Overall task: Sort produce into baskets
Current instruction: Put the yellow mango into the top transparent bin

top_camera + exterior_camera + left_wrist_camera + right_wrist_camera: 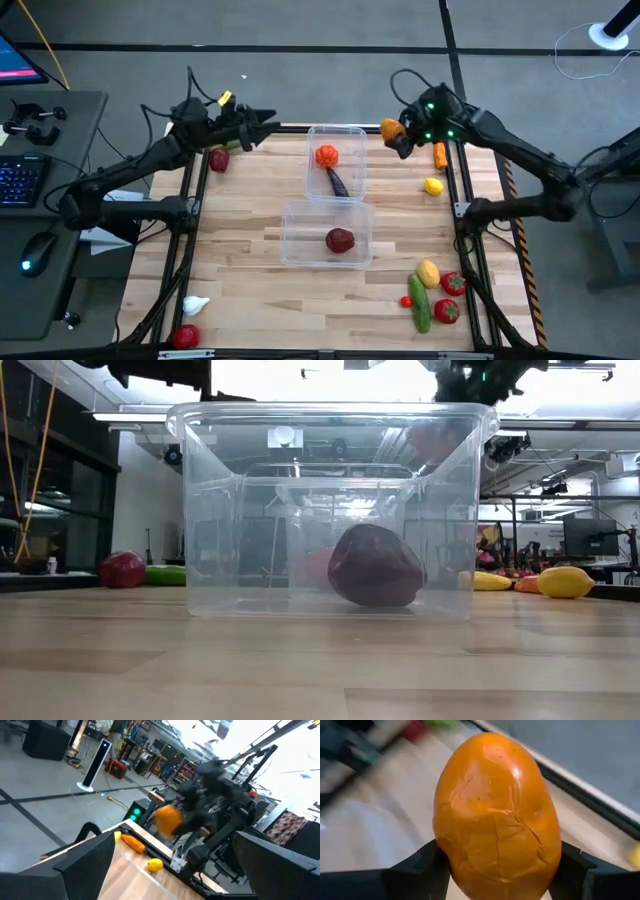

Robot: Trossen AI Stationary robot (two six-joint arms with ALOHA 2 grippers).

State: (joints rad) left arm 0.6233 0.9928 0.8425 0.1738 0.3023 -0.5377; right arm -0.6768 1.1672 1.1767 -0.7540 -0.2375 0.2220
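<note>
Two clear baskets stand mid-table. The far basket (pixel 336 132) holds an orange-red piece and a purple eggplant. The near basket (pixel 300 240) holds a dark red beet (pixel 375 565). Over the table's far right corner, to the right of the far basket, my right gripper (pixel 400 138) is shut on an egg-shaped orange fruit (pixel 495 815). My left gripper (pixel 268 118) stands open and empty over the far left edge, above a red piece (pixel 218 160). A carrot (pixel 440 155) and a lemon (pixel 433 186) lie below the right gripper. My right gripper pinches the orange fruit between its two fingers (pixel 420 867), one on each side (pixel 445 855) of the fruit's end nearer the wrist. The fingers come from the table's right, slanting down. The fruit sticks out past the fingertips, clear of the table.
More produce lies near the right front corner: a yellow lemon (pixel 428 272), a cucumber (pixel 419 302) and two tomatoes (pixel 448 297). White garlic (pixel 195 305) and a red tomato (pixel 185 337) lie near the left front corner. Bare wood (pixel 240 230) lies left of the baskets.
</note>
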